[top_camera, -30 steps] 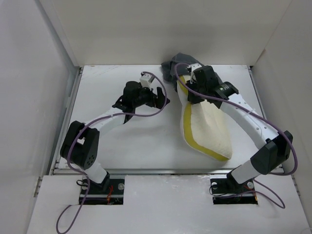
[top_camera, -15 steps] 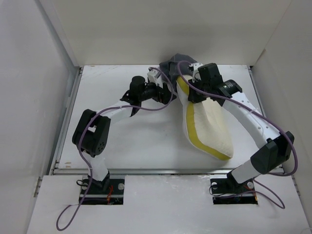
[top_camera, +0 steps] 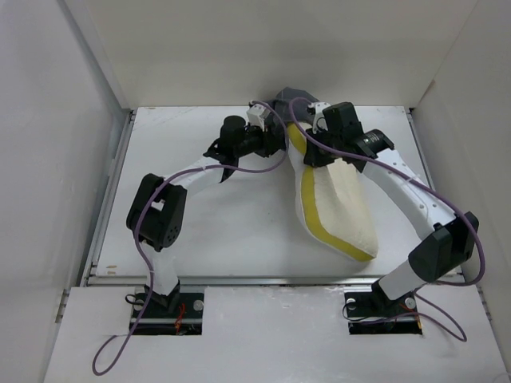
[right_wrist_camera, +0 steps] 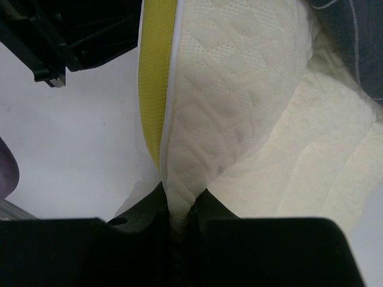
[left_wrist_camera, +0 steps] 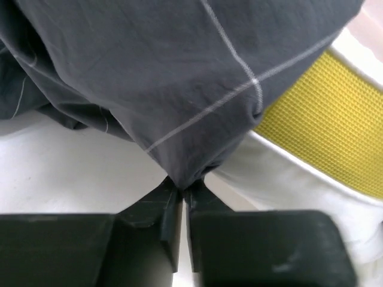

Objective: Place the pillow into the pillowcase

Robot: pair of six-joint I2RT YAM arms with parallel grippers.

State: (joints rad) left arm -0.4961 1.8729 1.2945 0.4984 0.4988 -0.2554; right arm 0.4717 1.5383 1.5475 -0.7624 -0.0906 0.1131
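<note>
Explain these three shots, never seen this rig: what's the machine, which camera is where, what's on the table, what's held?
Two robot arms are bolted at the near edge of a white table. The wide picture comes from a fixed camera above and behind them; the two close-ups come from a camera on each wrist. On the table are a cream pillow with a yellow band and a dark checked pillowcase. The left fingers pinch a fold of the pillowcase; the right fingers pinch the pillow's edge.
</note>
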